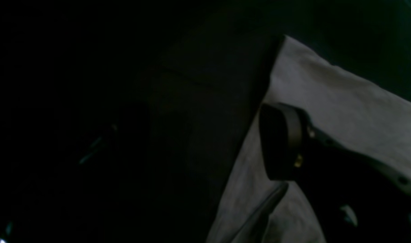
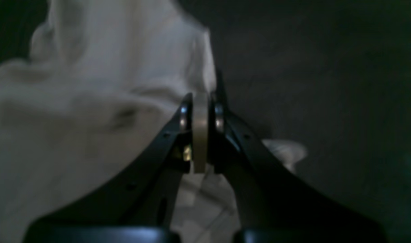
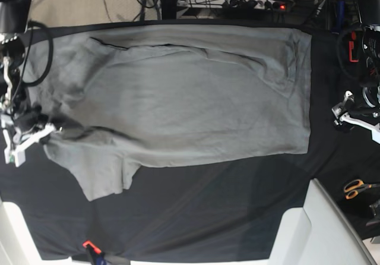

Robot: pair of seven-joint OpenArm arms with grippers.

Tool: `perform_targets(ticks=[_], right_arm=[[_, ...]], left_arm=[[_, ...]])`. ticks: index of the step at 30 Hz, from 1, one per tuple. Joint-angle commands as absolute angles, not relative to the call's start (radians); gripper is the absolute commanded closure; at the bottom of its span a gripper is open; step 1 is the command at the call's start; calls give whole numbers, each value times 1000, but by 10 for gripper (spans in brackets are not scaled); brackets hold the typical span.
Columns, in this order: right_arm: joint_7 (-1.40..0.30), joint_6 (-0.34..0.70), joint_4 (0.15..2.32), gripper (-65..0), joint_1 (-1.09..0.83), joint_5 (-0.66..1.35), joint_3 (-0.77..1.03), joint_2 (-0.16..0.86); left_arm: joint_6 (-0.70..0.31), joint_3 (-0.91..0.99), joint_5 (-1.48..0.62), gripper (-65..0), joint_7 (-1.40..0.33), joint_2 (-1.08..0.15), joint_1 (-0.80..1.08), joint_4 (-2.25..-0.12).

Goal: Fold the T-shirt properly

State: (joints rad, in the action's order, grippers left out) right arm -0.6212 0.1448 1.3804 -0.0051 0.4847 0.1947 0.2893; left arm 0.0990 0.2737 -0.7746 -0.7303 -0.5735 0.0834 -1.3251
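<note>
The T-shirt (image 3: pixel 178 98) is spread across the bench (image 3: pixel 208 217), which is covered by a black cloth (image 3: pixel 237 193). In the base view the garment is laid sideways, with its straight hem edge toward the right of that view and a short sleeve (image 3: pixel 104 173) hanging out toward the near left.

The right gripper (image 3: pixel 50 129) is seen at the left edge of the base view, at the shirt's border beside the sleeve. In the right wrist view its jaws are brought together, and pale fabric (image 2: pixel 90 101) is bunched just beside and behind them; cloth appears to be pinched between the tips, though the view is dim and blurred.

The left gripper (image 3: pixel 344 112) is held at the right of the base view, over the black cloth and just beside the hem, apart from the shirt. In the left wrist view one dark finger (image 1: pixel 281 141) is seen over a corner of the grey fabric (image 1: pixel 344 101); its jaws are held apart and nothing is clamped.
</note>
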Motion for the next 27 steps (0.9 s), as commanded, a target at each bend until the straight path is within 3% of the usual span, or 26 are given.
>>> perform_targets(ticks=[1, 11, 13, 18, 20, 24, 27], right_arm=[[-622, 143, 1431, 0, -8, 489, 222, 297], [-791, 143, 1590, -18, -96, 489, 286, 220], [-845, 142, 1593, -86, -90, 489, 288, 216], [-869, 140, 1710, -372, -107, 483, 403, 125], [-869, 140, 1742, -450, -88, 483, 421, 108], [-857, 142, 1600, -459, 59, 481, 366, 160], [-745, 143, 1360, -459, 193, 481, 298, 225]], left_arm=[[96, 283, -779, -479, -717, -598, 68, -1343], [96, 283, -779, -479, -717, -598, 70, -1343], [96, 285, -779, -479, -717, -598, 70, -1343], [96, 289, -779, -479, -717, -598, 71, -1343], [96, 289, -779, -479, -717, -598, 71, -1343], [96, 291, -779, -479, -717, -598, 71, -1343], [96, 291, -779, -479, -717, -598, 71, -1343]])
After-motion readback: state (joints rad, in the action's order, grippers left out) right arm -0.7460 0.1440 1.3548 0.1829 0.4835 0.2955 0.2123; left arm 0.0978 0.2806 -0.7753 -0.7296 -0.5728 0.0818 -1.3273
